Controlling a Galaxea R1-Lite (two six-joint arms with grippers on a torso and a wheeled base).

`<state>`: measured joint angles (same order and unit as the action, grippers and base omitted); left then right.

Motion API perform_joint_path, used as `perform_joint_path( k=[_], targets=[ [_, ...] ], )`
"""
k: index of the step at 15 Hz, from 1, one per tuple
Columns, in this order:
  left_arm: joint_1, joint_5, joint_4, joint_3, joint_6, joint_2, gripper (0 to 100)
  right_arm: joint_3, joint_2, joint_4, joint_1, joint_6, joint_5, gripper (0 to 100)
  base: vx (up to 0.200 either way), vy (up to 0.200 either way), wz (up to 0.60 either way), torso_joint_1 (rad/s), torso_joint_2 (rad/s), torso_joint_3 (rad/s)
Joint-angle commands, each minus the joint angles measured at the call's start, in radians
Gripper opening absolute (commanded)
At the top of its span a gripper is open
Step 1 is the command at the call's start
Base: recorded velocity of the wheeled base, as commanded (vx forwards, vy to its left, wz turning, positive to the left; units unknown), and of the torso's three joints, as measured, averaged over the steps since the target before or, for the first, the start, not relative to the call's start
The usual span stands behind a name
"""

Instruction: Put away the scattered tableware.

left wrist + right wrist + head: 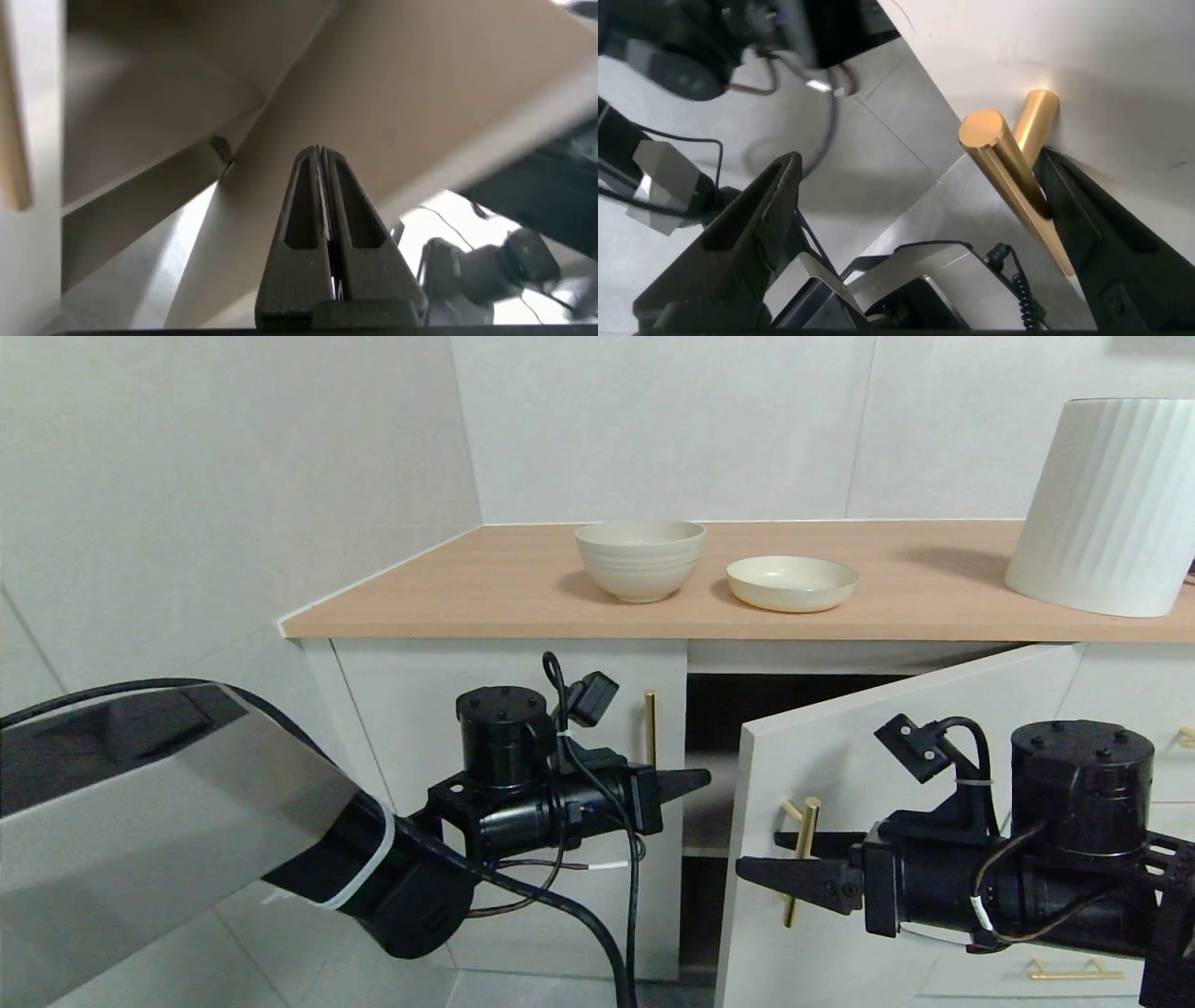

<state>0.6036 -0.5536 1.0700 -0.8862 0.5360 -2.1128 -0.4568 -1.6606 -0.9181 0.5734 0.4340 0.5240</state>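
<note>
The right gripper (758, 873) is held with its fingers apart in front of the open cabinet door (840, 737). The door's brass handle (1008, 177) is seen between the fingers, just beside one finger (1092, 233), while the other finger (766, 224) is kept well apart from it. The left gripper (695, 781) is seen with its fingers pressed together and nothing held, pointed at the dark cabinet opening (728, 709) beside the shut door (523, 663), whose own handle (649, 728) is left untouched. Above the cabinet, on the wooden worktop (467, 588), a cream bowl (640, 558) is set upright, and a shallow plate (792, 582) is placed just beside it on the right, apart from it. Farther right, a tall white ribbed vessel (1106, 504) is stood on the worktop.
</note>
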Motion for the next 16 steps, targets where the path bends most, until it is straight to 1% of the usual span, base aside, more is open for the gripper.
perform_joint_path(
  k=[1, 2, 4, 9, 10, 12, 14, 15, 16],
  targets=[
    [0.002, -0.003, -0.002, -0.051, 0.001, -0.069, 0, 0.003, -0.004, 0.001, 0.006, -0.001, 0.001, 100, 0.0, 0.0, 0.0, 0.0, 0.0, 0.0],
    [0.019, 0.003, 0.002, -0.079, -0.002, -0.105, 0, 0.007, -0.001, 0.002, 0.006, -0.001, 0.002, 100, 0.0, 0.0, 0.0, 0.0, 0.0, 0.0],
    [0.053, 0.014, 0.004, -0.097, -0.002, -0.11, 0, 0.012, 0.004, 0.001, 0.006, -0.003, 0.001, 100, 0.0, 0.0, 0.0, 0.0, 0.0, 0.0],
    [0.067, 0.015, 0.005, -0.128, -0.002, -0.112, 0, 0.018, 0.012, 0.005, -0.001, -0.029, -0.001, 100, 0.0, 0.0, 0.0, 0.0, 0.0, 0.0],
    [0.077, 0.017, 0.005, -0.128, -0.004, -0.112, 0, 0.018, 0.013, 0.008, -0.018, -0.06, -0.004, 100, 0.0, 0.0, 0.0, 0.0, 0.0, 0.0],
    [0.081, 0.018, 0.004, -0.137, -0.004, -0.119, 0, 0.021, 0.035, 0.021, -0.043, -0.089, -0.009, 100, 0.0, 0.0, 0.0, 0.0, 0.0, 0.0],
    [0.085, 0.023, 0.004, -0.148, -0.004, -0.131, 0, 0.015, 0.056, 0.028, -0.058, -0.098, -0.01, 100, 0.0, 0.0, 0.0, 0.0, 0.0, 0.0],
    [0.087, 0.029, 0.004, -0.149, -0.004, -0.131, 0, 0.024, 0.058, 0.028, -0.078, -0.124, -0.025, 100, 0.0, 0.0, 0.0, 0.0, 0.0, 0.0],
    [0.087, 0.034, 0.004, -0.151, -0.004, -0.131, 0, 0.044, 0.058, 0.028, -0.084, -0.153, -0.082, 100, 0.0, 0.0, 0.0, 0.0, 0.0, 0.0]
  ],
)
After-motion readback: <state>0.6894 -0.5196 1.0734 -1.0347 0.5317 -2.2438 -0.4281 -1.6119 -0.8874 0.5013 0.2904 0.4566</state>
